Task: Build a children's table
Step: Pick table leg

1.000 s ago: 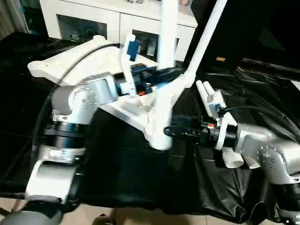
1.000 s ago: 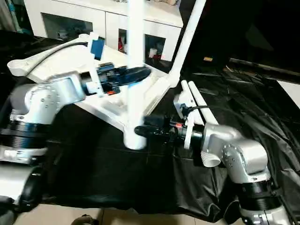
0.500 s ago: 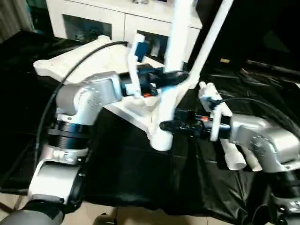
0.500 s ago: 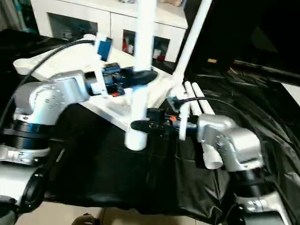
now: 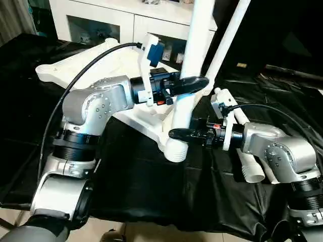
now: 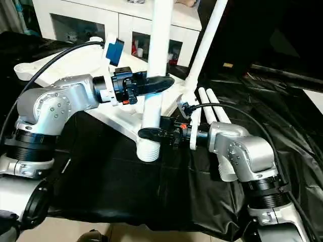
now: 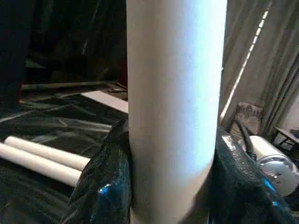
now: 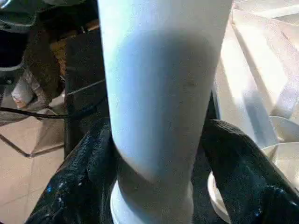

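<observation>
A large work table draped in black cloth (image 5: 131,186) is seen, with a white cabinet with glass doors (image 5: 116,22) behind it. The children's table (image 5: 96,68) is laid upside down on the cloth, ribbed underside up, its near corner socket (image 5: 175,149) at the cloth's middle. Two white legs are seen: the near leg (image 5: 194,55) upright in the air, the far leg (image 5: 229,38) slanted, stood in a socket. The near leg is clamped between the fingers of the left gripper (image 5: 189,84), higher up, and between those of the right gripper (image 5: 180,134), just above the leg's threaded lower end. Two loose legs (image 6: 214,116) are laid side by side on the cloth behind the right arm.
</observation>
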Tool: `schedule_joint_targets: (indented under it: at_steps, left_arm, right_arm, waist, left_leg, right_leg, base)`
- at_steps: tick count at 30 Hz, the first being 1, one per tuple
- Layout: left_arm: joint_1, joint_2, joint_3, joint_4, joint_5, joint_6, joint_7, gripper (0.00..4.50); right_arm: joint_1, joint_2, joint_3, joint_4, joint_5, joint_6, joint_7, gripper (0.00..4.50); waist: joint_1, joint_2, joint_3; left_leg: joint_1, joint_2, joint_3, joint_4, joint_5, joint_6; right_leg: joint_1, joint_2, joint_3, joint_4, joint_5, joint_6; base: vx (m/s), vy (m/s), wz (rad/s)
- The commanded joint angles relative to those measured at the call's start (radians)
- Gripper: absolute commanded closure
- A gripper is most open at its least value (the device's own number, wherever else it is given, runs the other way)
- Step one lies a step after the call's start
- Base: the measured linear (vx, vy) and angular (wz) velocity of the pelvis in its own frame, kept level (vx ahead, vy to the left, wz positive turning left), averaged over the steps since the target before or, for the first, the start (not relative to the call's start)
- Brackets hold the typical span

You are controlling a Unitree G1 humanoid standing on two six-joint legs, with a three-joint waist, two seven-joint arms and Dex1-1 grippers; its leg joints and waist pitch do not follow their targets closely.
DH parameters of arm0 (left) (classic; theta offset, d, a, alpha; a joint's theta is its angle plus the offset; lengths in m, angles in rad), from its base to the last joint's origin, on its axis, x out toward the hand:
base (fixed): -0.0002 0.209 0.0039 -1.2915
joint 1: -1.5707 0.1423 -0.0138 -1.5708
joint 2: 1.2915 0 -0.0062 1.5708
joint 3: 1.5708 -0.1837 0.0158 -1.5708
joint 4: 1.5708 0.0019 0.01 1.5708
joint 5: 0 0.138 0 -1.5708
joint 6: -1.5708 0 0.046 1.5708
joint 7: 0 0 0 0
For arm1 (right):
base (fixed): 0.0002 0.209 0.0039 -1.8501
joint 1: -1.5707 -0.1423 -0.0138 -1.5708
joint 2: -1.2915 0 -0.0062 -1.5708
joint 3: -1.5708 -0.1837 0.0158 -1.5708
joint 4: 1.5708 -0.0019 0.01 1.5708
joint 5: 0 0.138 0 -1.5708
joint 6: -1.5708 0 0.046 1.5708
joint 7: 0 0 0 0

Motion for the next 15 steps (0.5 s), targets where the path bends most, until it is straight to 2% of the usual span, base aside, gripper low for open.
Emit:
schedule_joint_targets:
  at_steps: [1, 12, 13, 15]
  left_arm:
    - [-0.023, -0.015, -0.014, -0.028, -0.005, -0.008, -0.005, 2.69]
    - [-0.016, -0.013, -0.025, -0.046, -0.006, -0.005, -0.026, 2.69]
    - [-0.015, -0.012, -0.027, -0.047, -0.004, -0.005, -0.028, 2.69]
    - [-0.014, -0.011, -0.028, -0.048, -0.005, -0.004, -0.031, 2.69]
  right_arm:
    - [-0.014, -0.004, -0.018, 0.004, 0.009, 0.009, 0.007, 1.49]
    - [-0.024, 0.013, -0.017, 0.022, 0.009, 0.006, 0.006, 1.49]
    - [-0.025, 0.013, -0.018, 0.022, 0.009, 0.006, 0.007, 1.78]
    - [-0.026, 0.013, -0.020, 0.022, 0.010, 0.007, 0.006, 1.88]
  waist:
    - [-0.003, 0.009, -0.074]
    - [-0.003, 0.008, -0.074]
    - [-0.003, 0.009, -0.074]
    - [-0.003, 0.010, -0.073]
  left_leg:
    - [0.032, 0.054, -0.025, -0.070, -0.176, -0.058]
    - [0.031, 0.053, -0.024, -0.069, -0.165, -0.053]
    - [0.032, 0.054, -0.024, -0.069, -0.167, -0.054]
    - [0.032, 0.053, -0.024, -0.069, -0.167, -0.055]
  right_leg:
    - [0.041, -0.072, 0.036, -0.060, -0.183, -0.170]
    - [0.042, -0.072, 0.037, -0.059, -0.175, -0.172]
    - [0.041, -0.072, 0.037, -0.059, -0.180, -0.171]
    - [0.041, -0.072, 0.037, -0.060, -0.181, -0.170]
  base:
    - [0.000, 0.000, 0.00]
    - [0.000, 0.000, 0.00]
    - [0.000, 0.000, 0.00]
    - [0.000, 0.000, 0.00]
